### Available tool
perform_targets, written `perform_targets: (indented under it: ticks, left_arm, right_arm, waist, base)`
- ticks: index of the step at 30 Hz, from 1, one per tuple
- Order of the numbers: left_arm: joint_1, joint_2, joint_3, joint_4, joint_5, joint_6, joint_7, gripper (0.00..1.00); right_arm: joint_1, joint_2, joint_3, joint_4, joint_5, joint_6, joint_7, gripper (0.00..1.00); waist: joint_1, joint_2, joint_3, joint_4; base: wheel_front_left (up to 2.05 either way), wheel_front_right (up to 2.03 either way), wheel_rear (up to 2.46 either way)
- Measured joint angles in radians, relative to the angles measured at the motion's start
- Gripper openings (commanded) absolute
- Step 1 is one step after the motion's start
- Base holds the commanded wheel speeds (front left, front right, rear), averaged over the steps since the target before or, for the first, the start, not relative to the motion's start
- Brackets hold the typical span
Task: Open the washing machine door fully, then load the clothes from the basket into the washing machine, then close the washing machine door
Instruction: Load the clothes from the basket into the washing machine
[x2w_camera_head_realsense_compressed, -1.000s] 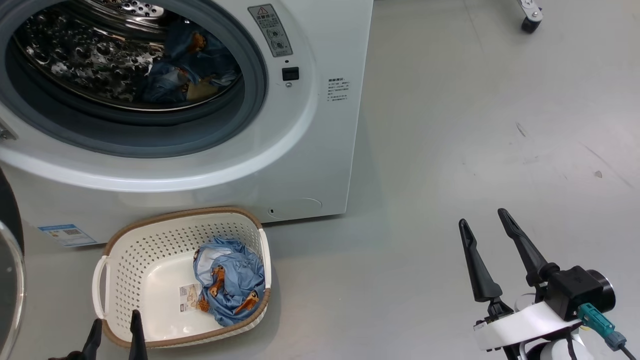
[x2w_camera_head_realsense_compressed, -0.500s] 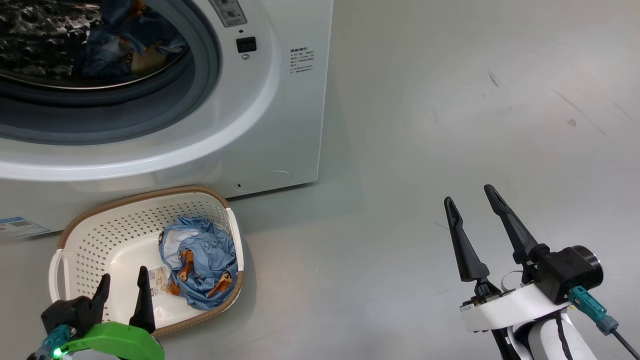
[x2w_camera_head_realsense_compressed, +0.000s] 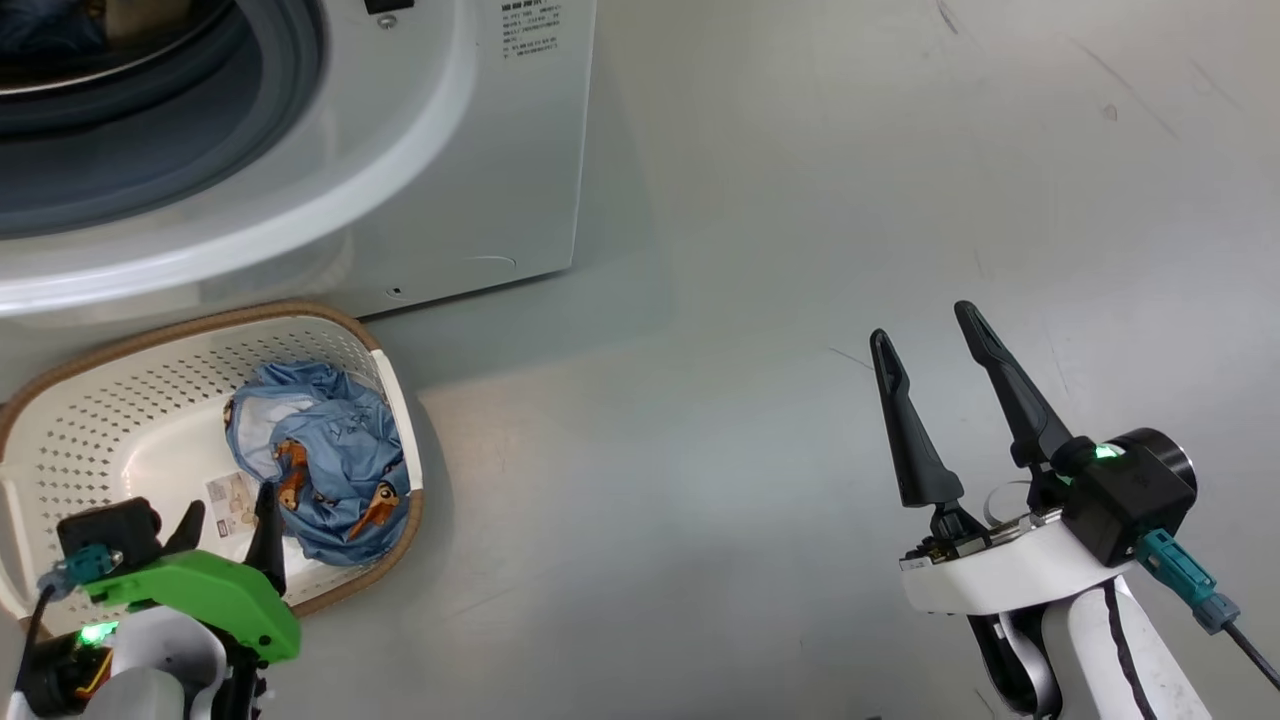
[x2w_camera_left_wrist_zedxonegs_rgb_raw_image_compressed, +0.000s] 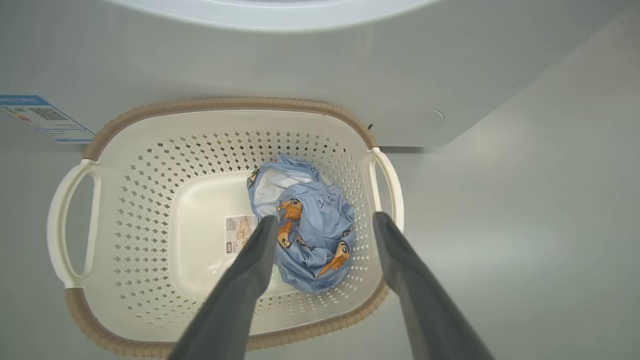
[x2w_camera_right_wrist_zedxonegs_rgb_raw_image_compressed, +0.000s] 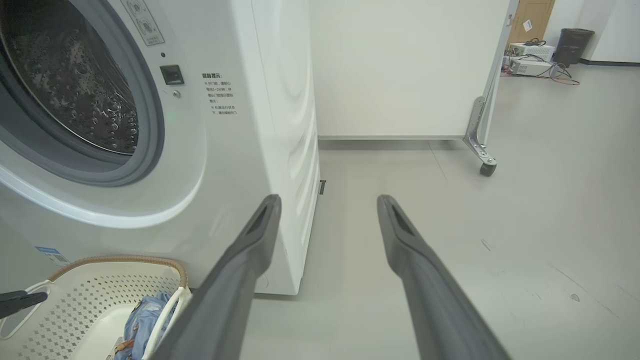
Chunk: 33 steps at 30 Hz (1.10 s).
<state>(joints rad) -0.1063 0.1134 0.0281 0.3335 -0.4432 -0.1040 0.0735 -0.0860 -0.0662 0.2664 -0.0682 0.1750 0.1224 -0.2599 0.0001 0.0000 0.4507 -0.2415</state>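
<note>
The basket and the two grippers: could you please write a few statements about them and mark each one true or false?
1. A blue garment lies in the basket. True.
2. The left gripper is shut on the garment. False: its fingers stand apart over the basket and hold nothing.
3. The basket stands on the floor in front of the washing machine. True.
4. The right gripper holds a garment. False: it is open and empty, over bare floor.
5. The door is shut over the washing machine's opening. False: the opening is uncovered and the drum shows.
</note>
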Motion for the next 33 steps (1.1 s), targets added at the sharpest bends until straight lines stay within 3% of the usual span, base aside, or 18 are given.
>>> perform_targets:
  ticks: [18,33]
  left_arm:
    - [-0.214,0.08,0.028,0.099,-0.015,0.012,0.146,1.0]
    - [-0.349,0.11,0.038,0.171,-0.035,0.012,0.2,1.0]
  right_arm:
    - [-0.113,0.01,0.014,-0.017,-0.009,0.0,0.0,1.0]
    - [-0.121,0.018,-0.007,-0.025,-0.021,0.0,0.0,1.0]
  waist:
    - [0.0001,0.0,0.231,-0.054]
    - [0.0,0.0,0.329,-0.078]
  base:
    - [0.0,0.0,0.0]
    - [0.0,0.0,0.0]
